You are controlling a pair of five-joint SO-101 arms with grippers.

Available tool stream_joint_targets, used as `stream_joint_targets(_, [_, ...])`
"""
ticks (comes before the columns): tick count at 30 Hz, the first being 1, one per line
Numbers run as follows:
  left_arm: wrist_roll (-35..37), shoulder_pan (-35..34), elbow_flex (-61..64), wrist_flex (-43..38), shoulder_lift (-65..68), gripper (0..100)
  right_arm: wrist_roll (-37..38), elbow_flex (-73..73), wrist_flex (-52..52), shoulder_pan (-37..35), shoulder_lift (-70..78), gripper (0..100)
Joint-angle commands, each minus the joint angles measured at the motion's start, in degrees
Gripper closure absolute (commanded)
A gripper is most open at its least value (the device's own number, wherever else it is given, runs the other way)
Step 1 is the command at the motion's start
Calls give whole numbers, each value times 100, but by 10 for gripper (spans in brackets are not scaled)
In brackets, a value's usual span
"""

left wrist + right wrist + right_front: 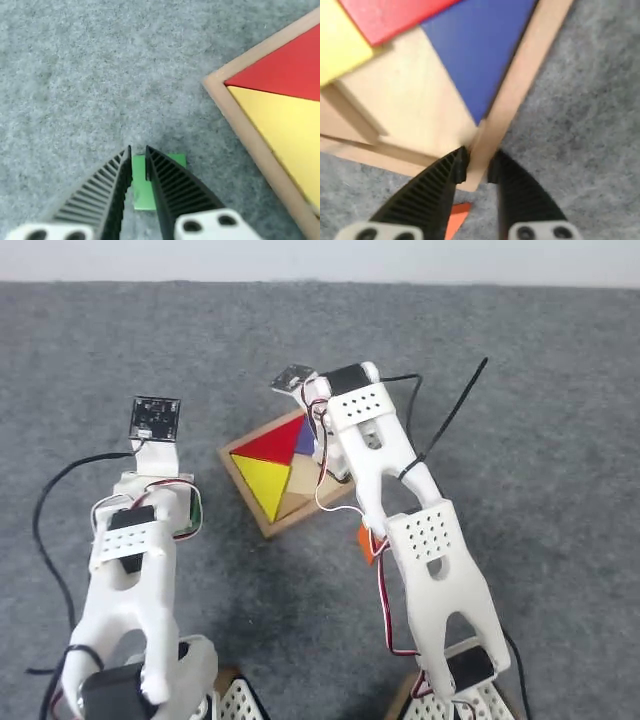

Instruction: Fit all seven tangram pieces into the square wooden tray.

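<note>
Seemingly, left gripper [138, 151] hovered above a green piece [139, 192]; right gripper's [477, 159] fingers [435, 185] clamped the tray [520, 85] rim, so any tug could spill placed pieces [262, 480].

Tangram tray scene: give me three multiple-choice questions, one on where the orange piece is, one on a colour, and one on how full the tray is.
1. Where is the orange piece?
A. Inside the wooden tray
B. On the grey carpet, outside the tray
C. Stacked on another piece

2. What colour is the piece at the left gripper?
A. Green
B. Blue
C. Red

3. How full is the tray?
A. Empty
B. Partly filled
C. All seven pieces in

Answers:
1 B: the high view shows it on the carpet beside the tray's near corner.
2 A: the green piece shows under that gripper in the left wrist view.
3 B: the red triangle, yellow triangle and blue piece are in, with bare tray floor beside them.
</note>
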Motion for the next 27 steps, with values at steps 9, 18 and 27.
stream_joint_targets(9, [-79,-26,-66,18,-97,952,-853,721,259,-215,-1068,980])
stream_joint_targets(18, [-88,-26,-66,44,-97,952,-1178,3358,-127,-629,-2756,978])
stream_joint_targets(27, [-88,-35,-75,53,-105,952,-2048,5196,-989,-1279,-3626,889])
